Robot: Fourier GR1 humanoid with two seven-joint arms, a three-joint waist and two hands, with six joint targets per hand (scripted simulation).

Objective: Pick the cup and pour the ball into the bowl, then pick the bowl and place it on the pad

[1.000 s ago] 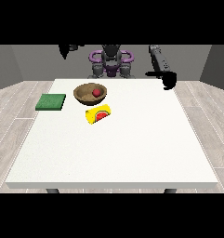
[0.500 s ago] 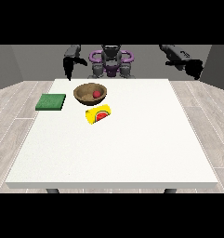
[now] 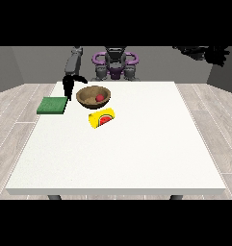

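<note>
While the large white table (image 3: 136, 153) fills most of the front view, the robot (image 3: 115, 65) stands small behind its far edge, grey in the body with purple rings at the shoulders. Its two arms reach in very different ways. One arm comes down at the view's left, and the hand at the view's left (image 3: 69, 85) hangs dark over the table's far left part, just beside the bowl's left rim and above the gap between the bowl and the pad; its fingers point downward with one curving out towards the bowl, but whether they are spread or pressed together I cannot tell. The hand at the view's right (image 3: 209, 53) is raised high, well apart from the table and everything on it, near the view's upper right corner; its fingers are a dark cluster and their state cannot be told either.

On the table, the green pad (image 3: 52, 105) lies flat near the left edge, a plain square. Just to its right sits the bowl (image 3: 91, 95), round, brown and wood-coloured, upright, with the small red ball (image 3: 99, 98) resting inside it towards the right. In front of the bowl, near but apart from it, the cup (image 3: 102, 118) lies on its side: yellow, with a red watermelon-slice picture on its wall.
</note>
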